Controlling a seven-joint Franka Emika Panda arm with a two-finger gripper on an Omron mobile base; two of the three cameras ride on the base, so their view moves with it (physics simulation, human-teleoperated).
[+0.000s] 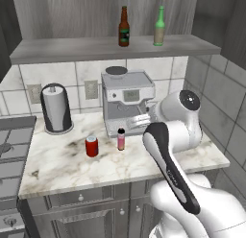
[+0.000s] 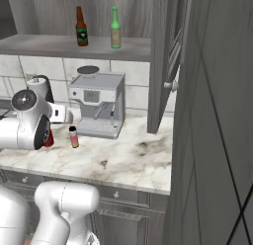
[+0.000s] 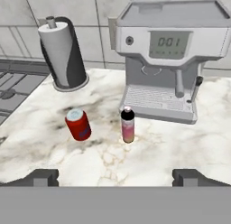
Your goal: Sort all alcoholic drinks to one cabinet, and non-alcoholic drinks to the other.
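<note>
Both beer bottles — the brown beer bottle [image 1: 124, 33] and the green beer bottle [image 1: 159, 26] — stand upright on the open cabinet shelf [image 1: 57, 50]. The red soda can [image 3: 78, 124] and pink bottle [image 3: 127, 124] stand on the marble counter [image 3: 189, 146], near each other but apart, before the espresso machine [image 3: 169, 51]. The gripper [image 3: 115, 177] hovers empty above the counter, fingertips wide apart. Judged step: reaching for a soft drink. The pink bottle is narrow and likely tippy — the approach should centre on it, well clear of the can.
</note>
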